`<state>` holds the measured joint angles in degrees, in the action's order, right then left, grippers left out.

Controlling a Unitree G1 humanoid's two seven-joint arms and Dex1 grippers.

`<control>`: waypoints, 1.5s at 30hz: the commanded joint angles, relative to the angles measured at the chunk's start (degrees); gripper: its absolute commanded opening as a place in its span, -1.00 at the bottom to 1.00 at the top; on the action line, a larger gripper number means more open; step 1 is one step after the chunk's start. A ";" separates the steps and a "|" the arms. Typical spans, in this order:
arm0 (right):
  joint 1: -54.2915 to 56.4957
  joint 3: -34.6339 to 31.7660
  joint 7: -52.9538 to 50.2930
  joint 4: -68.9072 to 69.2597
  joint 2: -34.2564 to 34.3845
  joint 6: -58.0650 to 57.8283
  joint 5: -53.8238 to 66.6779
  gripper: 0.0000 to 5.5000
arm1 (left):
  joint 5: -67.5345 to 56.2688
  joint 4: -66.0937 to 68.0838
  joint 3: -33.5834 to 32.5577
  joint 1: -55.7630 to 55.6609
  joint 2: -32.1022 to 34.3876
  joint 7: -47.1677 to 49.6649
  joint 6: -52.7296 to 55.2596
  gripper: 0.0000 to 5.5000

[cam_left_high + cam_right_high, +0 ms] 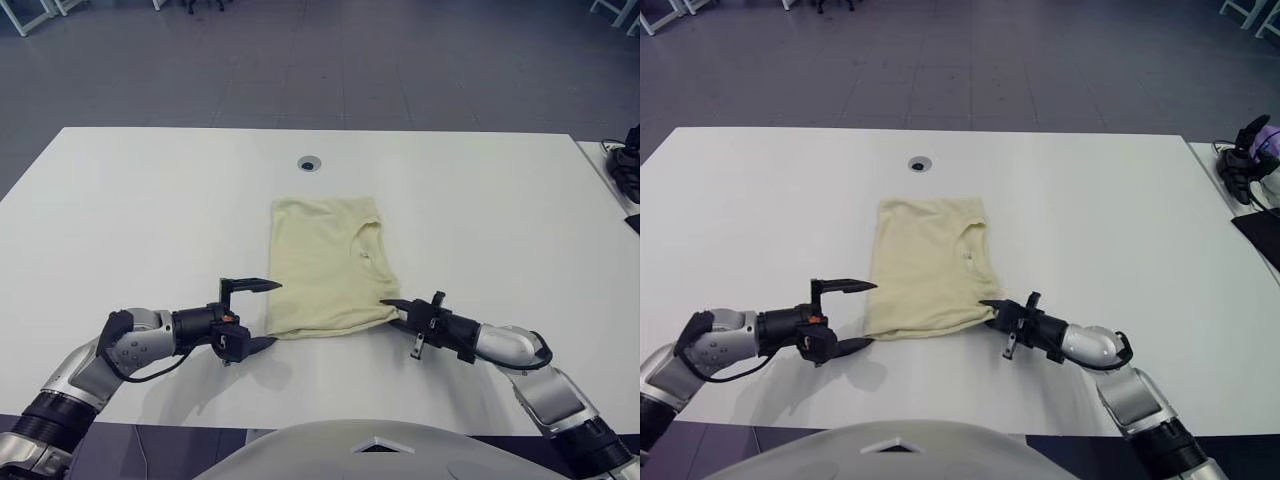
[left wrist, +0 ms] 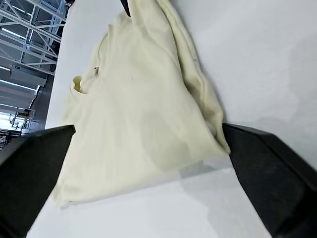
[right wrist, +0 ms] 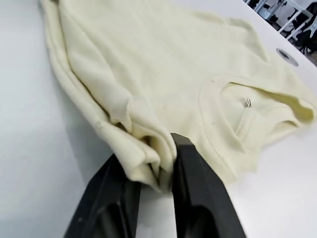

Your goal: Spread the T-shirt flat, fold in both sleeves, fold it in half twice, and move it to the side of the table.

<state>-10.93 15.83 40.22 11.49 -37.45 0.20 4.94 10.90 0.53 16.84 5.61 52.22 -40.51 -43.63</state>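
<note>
A pale yellow T-shirt (image 1: pixel 325 265) lies folded into a rough rectangle in the middle of the white table (image 1: pixel 140 210), its collar showing on the right half. My left gripper (image 1: pixel 272 313) stands open at the shirt's near left corner, one finger raised above the table and the other low against the tabletop. In the left wrist view both dark fingers (image 2: pixel 272 168) flank the T-shirt (image 2: pixel 133 109), the right-hand one touching its corner. My right gripper (image 1: pixel 392 305) is shut on the near right corner. Its fingers (image 3: pixel 198 193) pinch the layered edge of the T-shirt (image 3: pixel 163 74).
A round cable hole (image 1: pixel 309 163) sits in the table behind the shirt. Dark gear (image 1: pixel 628 165) rests on a neighbouring surface at the far right. Bare tabletop stretches to both sides of the shirt.
</note>
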 commanded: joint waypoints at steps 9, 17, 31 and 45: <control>4.09 -3.75 0.85 4.32 3.08 -12.52 5.95 -1.00 | 3.50 6.68 6.69 -6.88 -0.90 -7.17 -0.66 0.60; 3.33 -4.32 1.20 5.52 3.04 -13.64 6.15 -1.00 | 4.71 6.84 8.24 -6.76 -0.80 -7.57 -0.16 0.08; -0.35 -4.16 5.36 8.01 -1.32 -11.18 3.22 -1.00 | 1.22 4.24 8.38 -5.59 0.64 -11.28 8.10 -0.90; -11.68 -14.08 26.52 23.81 -21.81 -19.55 17.91 -1.00 | -39.04 -30.25 -2.71 6.02 17.24 -31.34 44.65 -0.96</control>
<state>-19.94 5.48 62.76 31.74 -54.94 -15.48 17.83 -23.98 -24.71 16.80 9.12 65.62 -69.68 -3.44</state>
